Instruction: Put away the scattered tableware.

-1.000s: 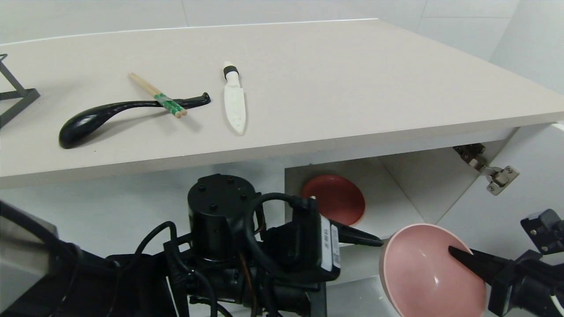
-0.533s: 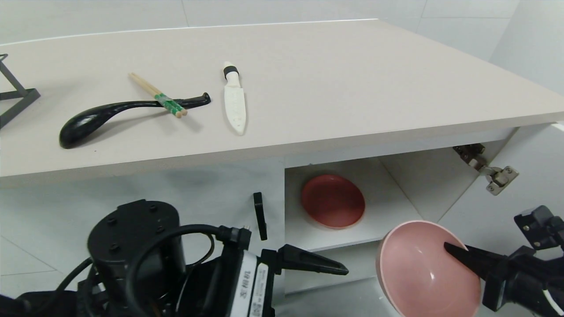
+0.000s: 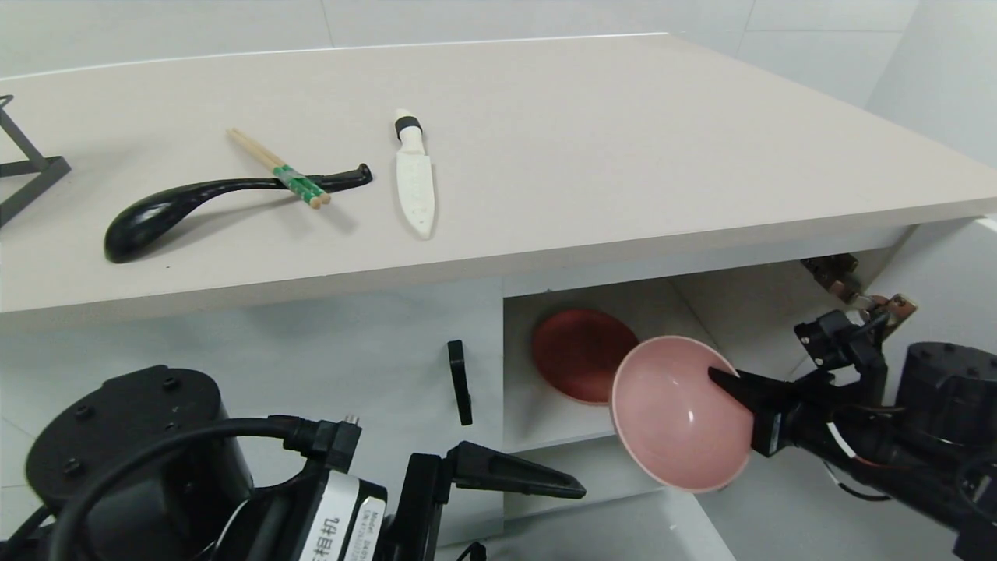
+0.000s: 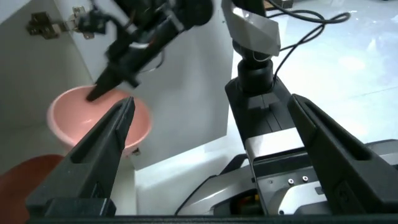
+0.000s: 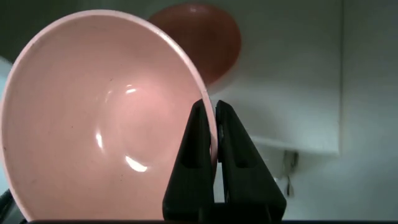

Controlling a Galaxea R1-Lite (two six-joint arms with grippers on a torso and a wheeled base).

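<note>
One pink bowl (image 3: 676,413) raised toward shelf (image 3: 537,425) by right gripper (image 3: 720,378).

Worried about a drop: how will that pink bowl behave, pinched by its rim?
The pink bowl looks stiff and glossy, so it may slip in the right gripper. Held by one rim edge, tilted, it could swivel.

**Desk:** What frames the pale surface (image 3: 623,140)?

**Photographer:** White wall tiles (image 3: 506,15) rise behind the surface. A black metal stand (image 3: 31,167) sits at its far left edge.

**Desk:** And beneath the surface?

**Photographer:** Under its front edge is a closed white door (image 3: 273,343) with a black handle (image 3: 459,382). Under its right half is an open compartment with a white shelf (image 3: 533,425), and a metal hinge (image 3: 835,274) is tucked just below the surface.
</note>
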